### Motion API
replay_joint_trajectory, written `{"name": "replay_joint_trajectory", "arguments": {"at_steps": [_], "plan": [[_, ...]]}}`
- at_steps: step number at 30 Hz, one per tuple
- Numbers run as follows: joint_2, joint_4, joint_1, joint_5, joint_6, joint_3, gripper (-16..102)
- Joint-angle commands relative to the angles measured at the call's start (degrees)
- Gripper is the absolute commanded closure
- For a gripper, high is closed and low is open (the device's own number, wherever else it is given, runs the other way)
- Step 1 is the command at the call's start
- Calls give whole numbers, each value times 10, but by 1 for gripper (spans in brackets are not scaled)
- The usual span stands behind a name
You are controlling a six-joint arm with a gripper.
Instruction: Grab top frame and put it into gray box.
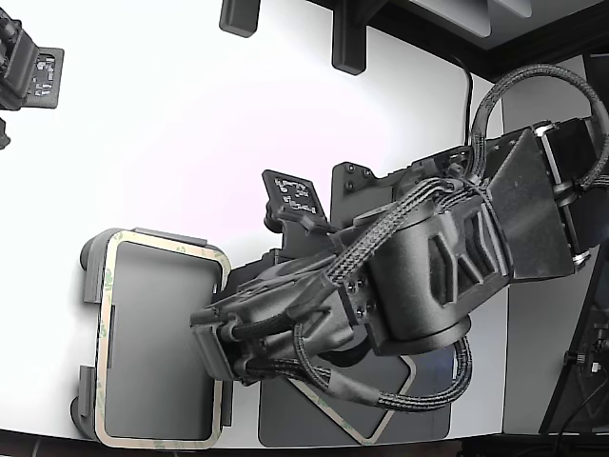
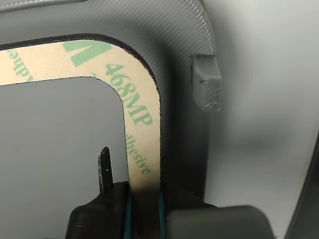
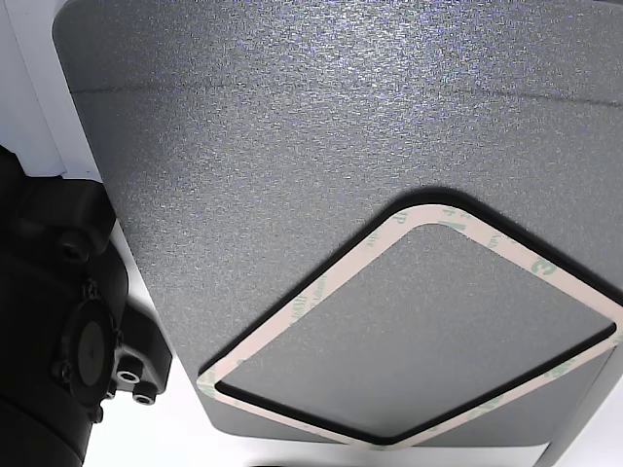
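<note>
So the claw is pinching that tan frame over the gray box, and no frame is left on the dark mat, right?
Not quite: another frame lies on the dark mat, as the other view shows. The gripper does pinch the top frame at the gray box.

Arm reaches in from the exterior view's right, wrist pitched low toward the exterior view's left, braided cables looped along it. Gripper (image 1: 217, 347) down at the surface; in the wrist view its jaws are closed on the top frame (image 2: 142, 117), pinching one rim strip.
</note>
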Motion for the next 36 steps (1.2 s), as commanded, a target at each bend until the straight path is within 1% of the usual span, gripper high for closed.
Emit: {"name": "replay_joint_trajectory", "arguments": {"at_steps": [1,36], "plan": [[9,7,-9,0,0,-17,98],[-4,7,-11,-5,-7,1,98]]}}
